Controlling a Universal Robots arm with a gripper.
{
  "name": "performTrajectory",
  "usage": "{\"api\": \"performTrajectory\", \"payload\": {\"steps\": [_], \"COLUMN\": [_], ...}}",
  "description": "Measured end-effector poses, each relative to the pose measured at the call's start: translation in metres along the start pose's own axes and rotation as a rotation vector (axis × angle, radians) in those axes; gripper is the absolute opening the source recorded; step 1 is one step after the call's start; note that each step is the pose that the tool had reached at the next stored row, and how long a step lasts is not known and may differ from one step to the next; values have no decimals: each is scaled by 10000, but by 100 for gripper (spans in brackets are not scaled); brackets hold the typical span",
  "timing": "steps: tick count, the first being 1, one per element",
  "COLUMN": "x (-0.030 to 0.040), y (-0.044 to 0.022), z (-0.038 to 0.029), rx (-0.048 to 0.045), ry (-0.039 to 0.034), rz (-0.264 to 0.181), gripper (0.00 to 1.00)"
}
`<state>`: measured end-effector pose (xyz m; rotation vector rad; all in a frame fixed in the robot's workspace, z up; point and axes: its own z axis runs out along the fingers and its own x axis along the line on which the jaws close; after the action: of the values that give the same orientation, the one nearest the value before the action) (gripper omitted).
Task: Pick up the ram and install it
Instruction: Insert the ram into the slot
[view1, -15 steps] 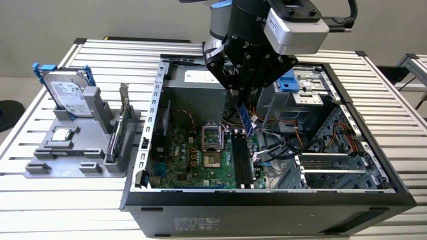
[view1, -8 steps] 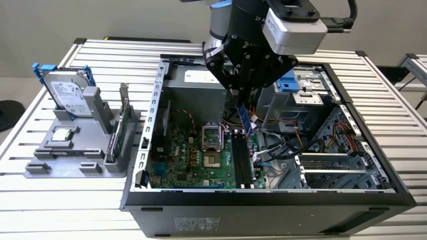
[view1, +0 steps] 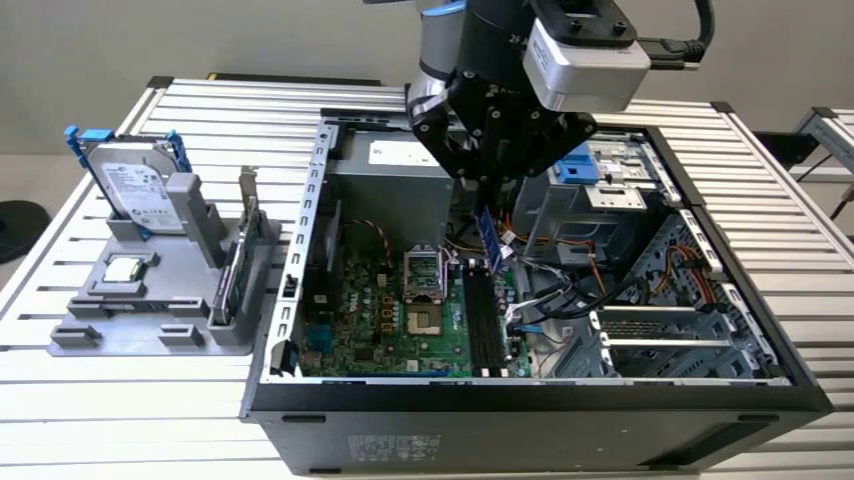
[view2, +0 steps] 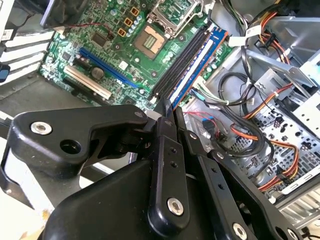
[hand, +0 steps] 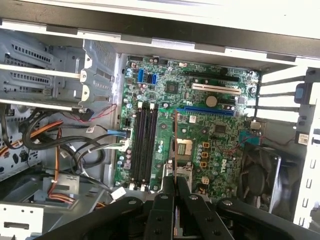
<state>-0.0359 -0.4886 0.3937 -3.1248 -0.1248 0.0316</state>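
The ram is held clamped in the narrowed gripper, above the motherboard near the middle of the open computer case; its long axis is judged roughly in line with the black memory slots, which lie just below, not yet touched.

Open computer case on a slatted desk: the exterior view looks steeply down over its near wall from a little way off. Both wrist views peer close past the fingers onto the motherboard, shared by all three.
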Motion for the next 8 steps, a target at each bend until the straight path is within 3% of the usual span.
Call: {"api": "performTrajectory", "payload": {"steps": [8], "x": [65], "y": [3], "z": [36], "rx": [-3], "ry": [1], "rz": [114], "gripper": [0]}}
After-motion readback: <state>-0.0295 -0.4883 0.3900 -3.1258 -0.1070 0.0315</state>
